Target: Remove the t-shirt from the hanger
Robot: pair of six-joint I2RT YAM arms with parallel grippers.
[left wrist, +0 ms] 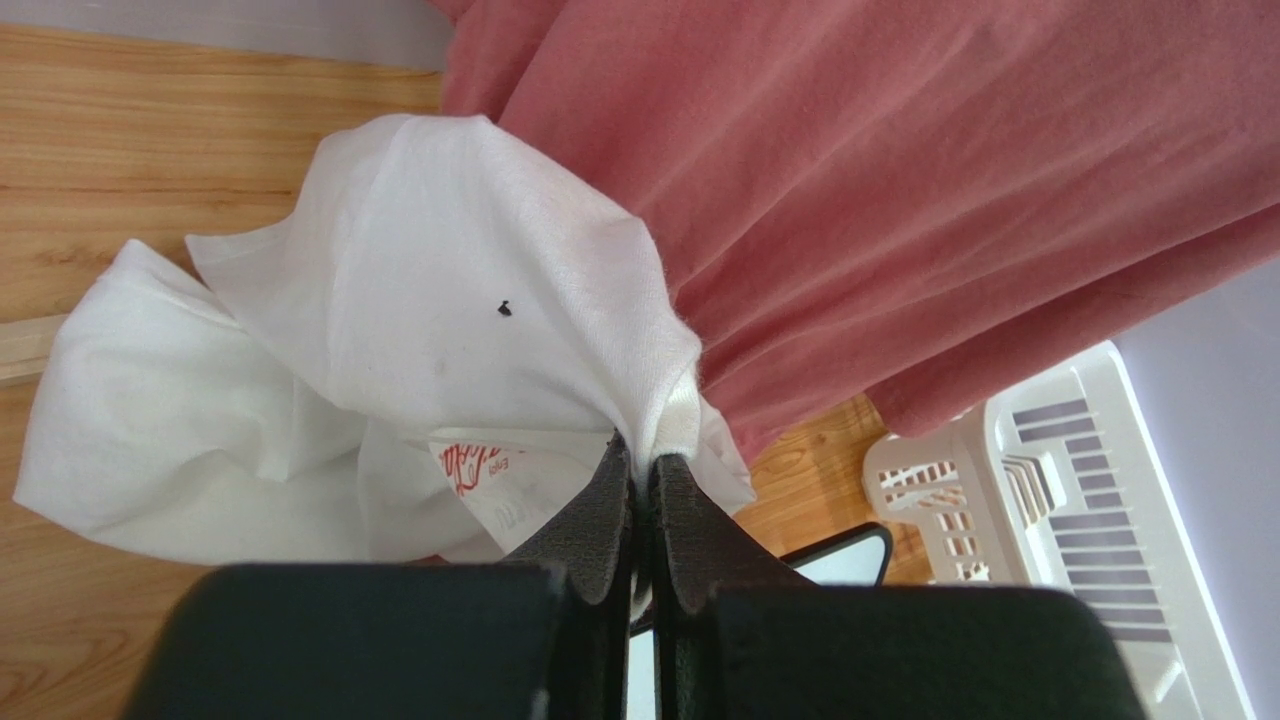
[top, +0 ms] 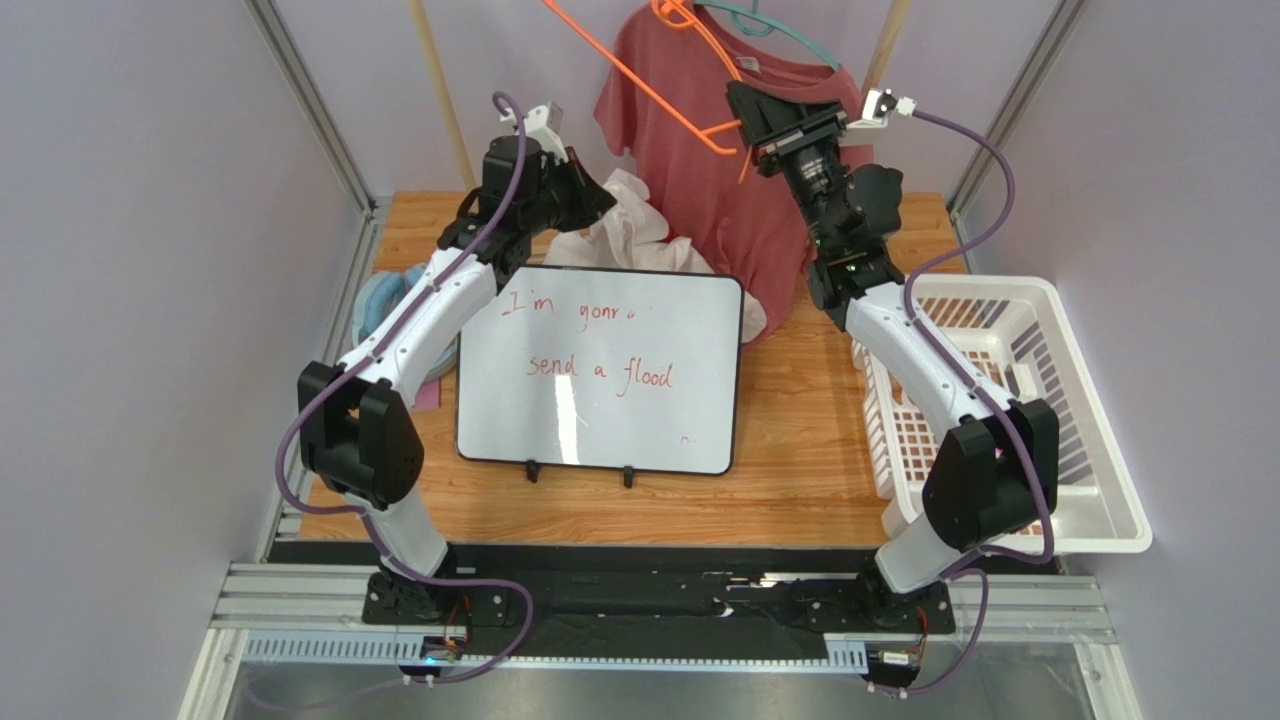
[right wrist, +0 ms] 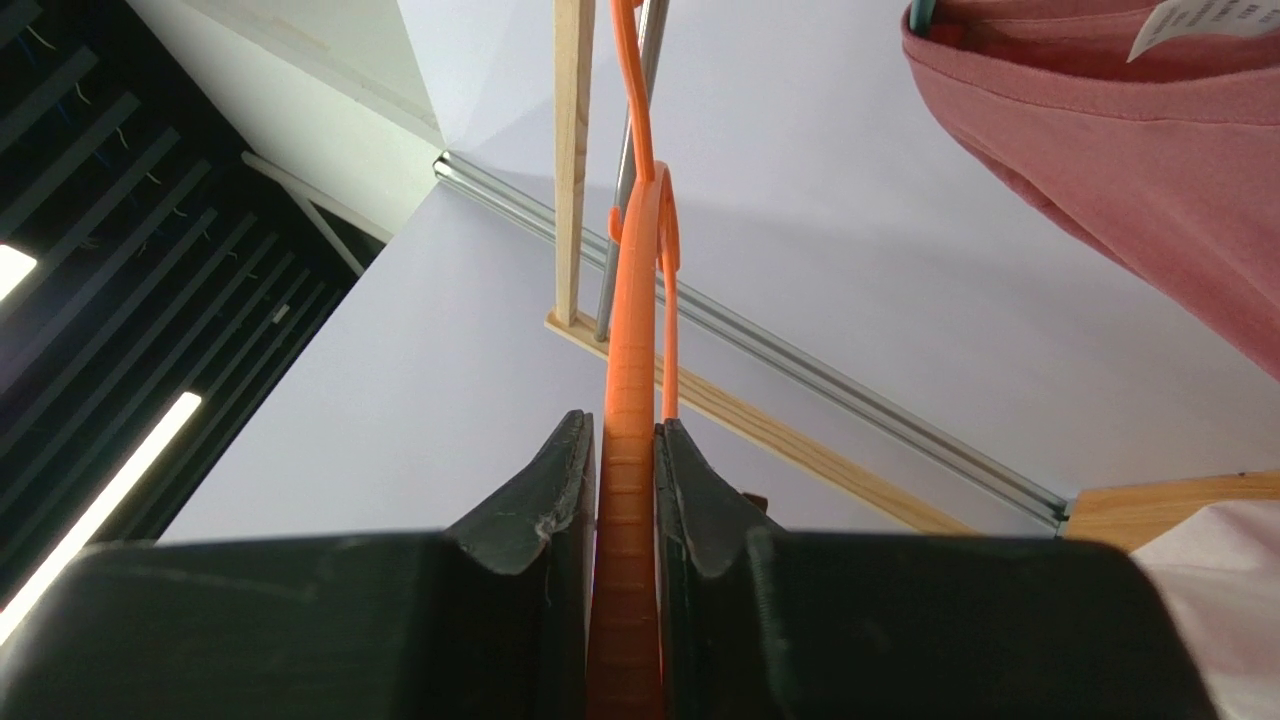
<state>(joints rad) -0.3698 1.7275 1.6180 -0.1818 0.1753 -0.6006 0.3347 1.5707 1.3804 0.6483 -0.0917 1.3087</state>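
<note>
My left gripper [top: 589,198] [left wrist: 643,468] is shut on a fold of the white t-shirt [top: 639,222] [left wrist: 406,315], which bunches on the table's far side behind the whiteboard. My right gripper [top: 742,117] [right wrist: 627,438] is raised and shut on the bare orange hanger [top: 639,78] [right wrist: 633,300], whose hook points up toward the wooden rail. No white cloth shows on the orange hanger. A red t-shirt [top: 736,195] [left wrist: 902,180] [right wrist: 1142,135] hangs on a teal hanger [top: 784,33] beside them, its hem touching the white t-shirt.
A whiteboard [top: 601,368] with red writing stands mid-table. A white plastic basket [top: 1085,450] [left wrist: 1052,495] sits at the right edge. A blue cloth [top: 383,300] lies at the left, under the left arm. Frame posts flank the wooden table [top: 796,450].
</note>
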